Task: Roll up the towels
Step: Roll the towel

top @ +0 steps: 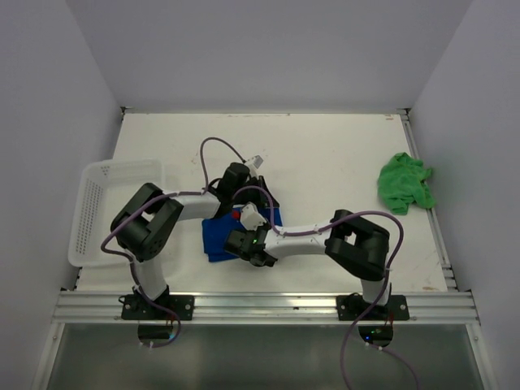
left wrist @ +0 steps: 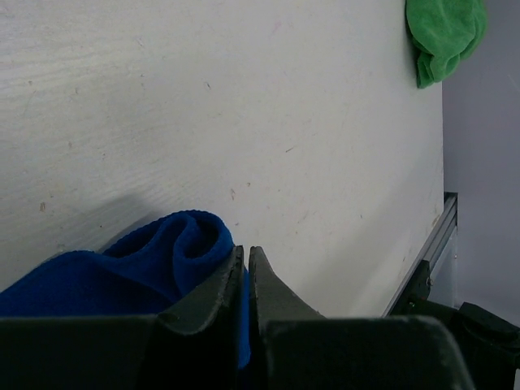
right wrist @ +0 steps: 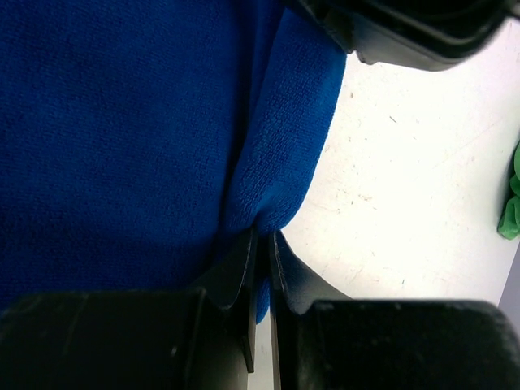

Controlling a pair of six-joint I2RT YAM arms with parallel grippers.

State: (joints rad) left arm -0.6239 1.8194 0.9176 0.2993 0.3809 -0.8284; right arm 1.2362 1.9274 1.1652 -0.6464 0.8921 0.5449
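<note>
— How will the blue towel [right wrist: 122, 122] handle?

— By the look of it, soft, light and limp. It is a plush cloth that sags and folds wherever it is not held. It is not fragile, but a thin pinch can slip out, and a loose roll will probably spring open.

— Where should it be taken?

— At the edge, at two spots apart, so the hem turns evenly. That is roughly where it is gripped now. The right gripper [right wrist: 262, 236] has its jaws almost together, with a rounded fold of blue cloth nipped at the tips. The rest of the towel spreads to the left of those fingers and beyond them.

— And the left gripper [left wrist: 245, 253]?

— Closed down to a slit as well, with a sliver of blue showing inside it. A curled hump of towel sits just left of its fingertips, and bare white table [left wrist: 244, 97] lies ahead of them.

— The arms' pose?

— From above, both reach inward with bent elbows. Their wrists meet close together over the blue towel, in the near half of the table.

— The green towel [top: 404, 183]?

— Crumpled, untouched, well beyond both sets of fingers, toward the far right edge.
</note>
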